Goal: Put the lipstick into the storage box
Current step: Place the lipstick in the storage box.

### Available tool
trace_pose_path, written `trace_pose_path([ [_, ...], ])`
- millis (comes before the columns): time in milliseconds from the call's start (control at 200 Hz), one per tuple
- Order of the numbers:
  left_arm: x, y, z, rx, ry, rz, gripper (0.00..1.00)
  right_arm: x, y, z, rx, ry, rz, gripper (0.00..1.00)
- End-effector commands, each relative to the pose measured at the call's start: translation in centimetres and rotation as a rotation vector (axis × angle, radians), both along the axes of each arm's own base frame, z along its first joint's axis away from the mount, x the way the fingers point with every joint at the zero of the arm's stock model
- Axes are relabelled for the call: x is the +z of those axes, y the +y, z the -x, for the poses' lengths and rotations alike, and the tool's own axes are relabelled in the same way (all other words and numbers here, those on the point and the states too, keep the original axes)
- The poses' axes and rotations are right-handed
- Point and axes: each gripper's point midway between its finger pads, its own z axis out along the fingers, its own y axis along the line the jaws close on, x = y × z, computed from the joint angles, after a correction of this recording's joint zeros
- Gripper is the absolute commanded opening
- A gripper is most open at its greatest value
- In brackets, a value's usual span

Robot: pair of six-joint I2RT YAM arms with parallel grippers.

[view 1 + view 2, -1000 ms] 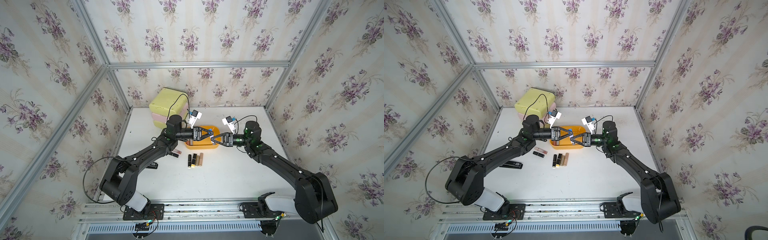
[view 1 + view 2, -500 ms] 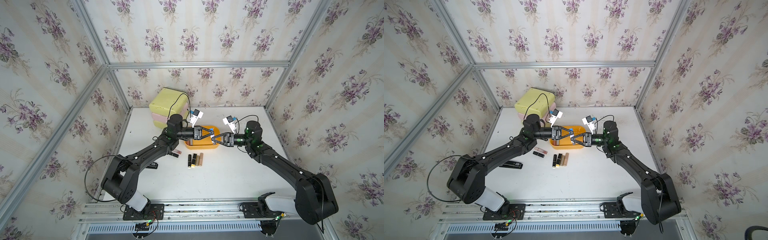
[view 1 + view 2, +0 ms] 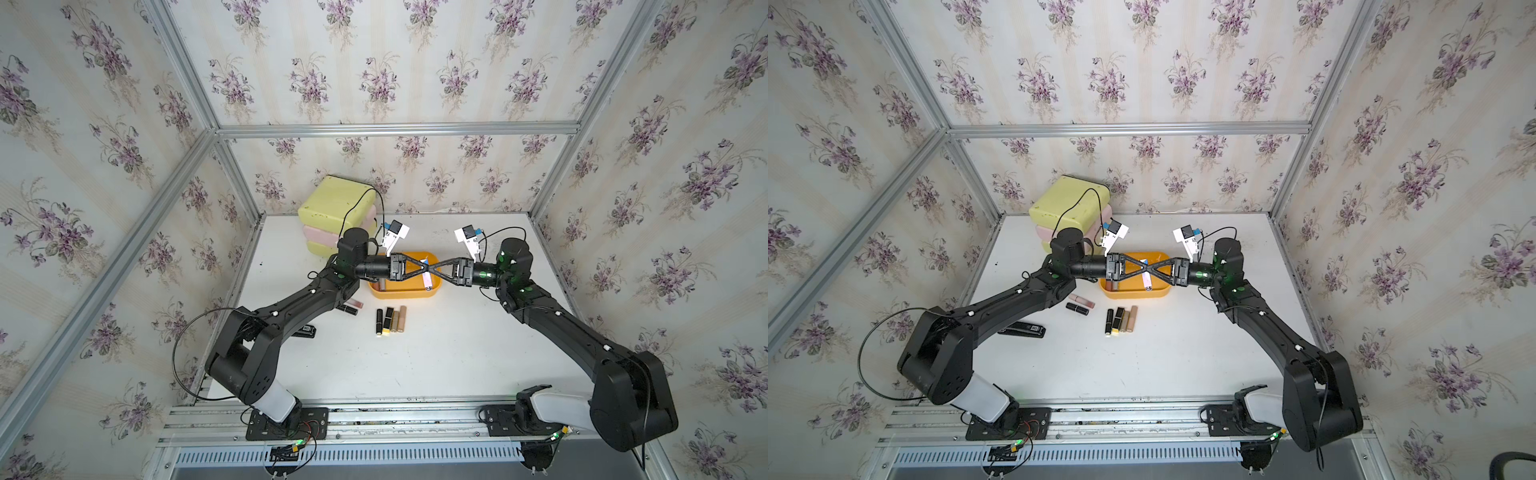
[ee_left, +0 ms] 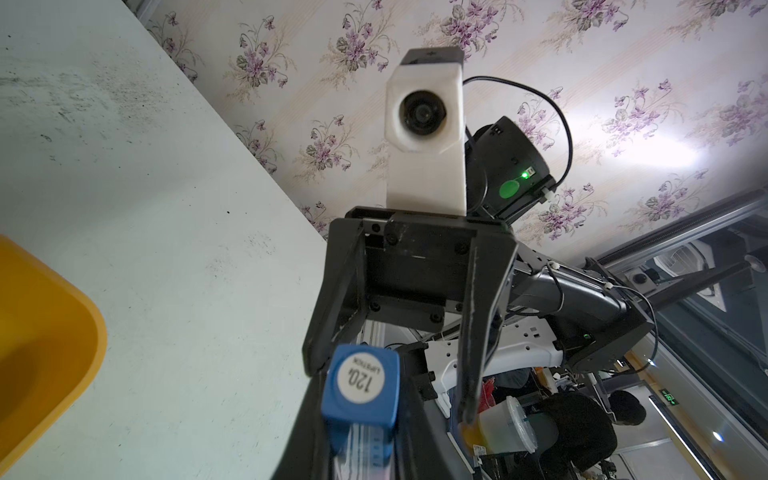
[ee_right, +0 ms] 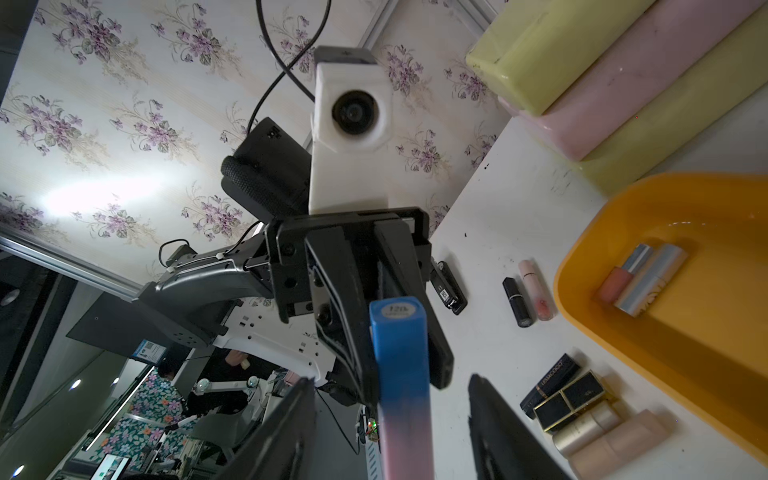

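— So, how far along are they? Start with the big stuff.

— Well, the white counter (image 3: 415, 357) carries it all. At the back stand stacked green and pink boxes (image 3: 332, 216), and in front of them sits the orange storage box (image 3: 399, 293). Both arms meet above it, nose to nose.

— Anything in the storage box yet?

— Yes, the right wrist view shows two tubes (image 5: 642, 278) lying together at one end of it. That part looks done.

— And what's left?

— Plenty, I'd say. Four lipsticks (image 3: 390, 319) lie in a row on the counter just in front of the storage box, and two more (image 3: 352, 306) sit beside the left arm. A black flat thing (image 3: 1022, 330) lies farther out; I can't tell what it is.

— What about the claws?

— The left claw (image 3: 423, 267) is clamped on a blue-capped lipstick (image 4: 360, 388), pink lower down, held above the storage box. The right claw (image 5: 390, 419) has its jaws spread apart on either side of that same tube, not touching it.

— So a handover?

— Seems so. That tube still needs lowering in.
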Motion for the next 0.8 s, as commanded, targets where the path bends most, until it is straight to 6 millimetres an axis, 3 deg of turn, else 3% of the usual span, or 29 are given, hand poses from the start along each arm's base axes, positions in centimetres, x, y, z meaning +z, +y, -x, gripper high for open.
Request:
trace_pose_path([
  [0,-1.3,0.3,-0.5,0.030,-0.008,-0.084,0.00,0.4,-1.2,-1.1,-0.086,-0.013,0.017,0.63],
  [210,-5.5,2.8,-2.3,0.164,0.013,-0.439,0.00,-0.7,-5.3,-4.1,-0.409,-0.072,0.258,0.63],
  [420,-8.0,5.8,-4.7,0.315,0.027,-0.697,0.00,-3.0,-7.2,-4.5,-0.510,-0.072,0.368,0.63],
  [560,-9.8,7.6,-6.3,0.397,0.040,-0.840,0.00,-4.7,-7.1,-3.8,-0.515,-0.101,0.357,0.68],
  [645,-10.5,7.7,-7.0,0.411,0.040,-0.875,0.00,-5.7,-6.9,-3.2,-0.525,-0.170,0.404,0.69],
  [794,-12.1,7.7,-8.4,0.420,0.057,-0.938,0.00,-7.3,-3.9,-0.8,-0.382,-0.318,0.491,0.69],
])
